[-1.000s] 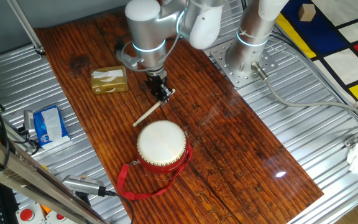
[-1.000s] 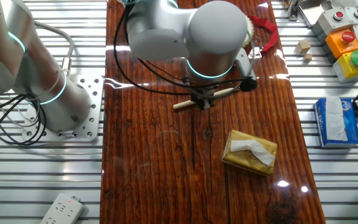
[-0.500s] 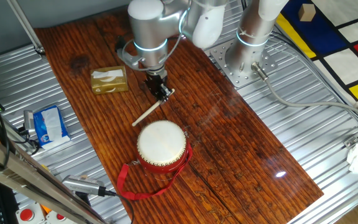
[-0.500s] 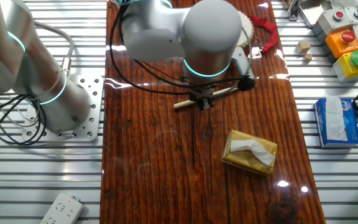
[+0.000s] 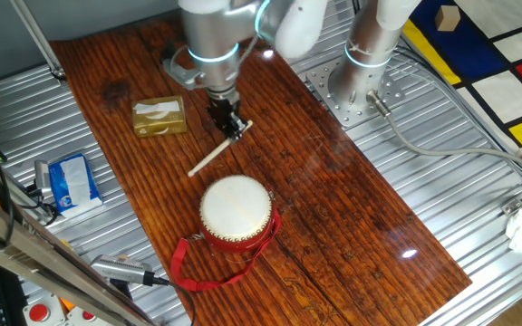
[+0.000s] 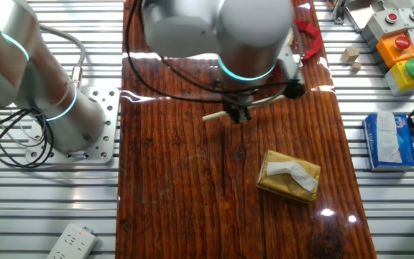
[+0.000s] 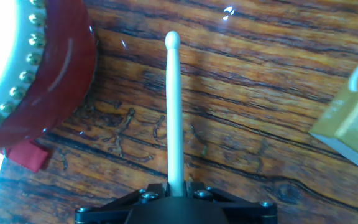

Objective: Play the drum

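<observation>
- Since one second ago, the end effector [image 5: 232, 125] has risen and shifted away from the drum [image 5: 235, 212], carrying the stick [image 5: 217, 149] with it; the stick's free tip now sits farther from the drum skin.
- Arm pose: the silver wrist [image 5: 208, 36] stands nearly vertical over the desk [image 5: 333, 217], with the end effector pointing down.
- End effector state: closed tight on the stick near one end, as seen in the hand view [image 7: 174, 188]; the stick [image 7: 173, 112] runs straight out ahead to its rounded tip.
- Drum location: upright on the desk, cream skin up, beside the stick's tip but apart from it. Its red ribbon [image 5: 193, 267] trails on the desk.
- In the hand view, the drum's red studded body [image 7: 55, 68] lies just left of the stick, not touching.
- From the other fixed view, the end effector [image 6: 237, 114] holds the stick [image 6: 246, 106] roughly level above the desk; a tissue box [image 6: 289, 175] sits near.
</observation>
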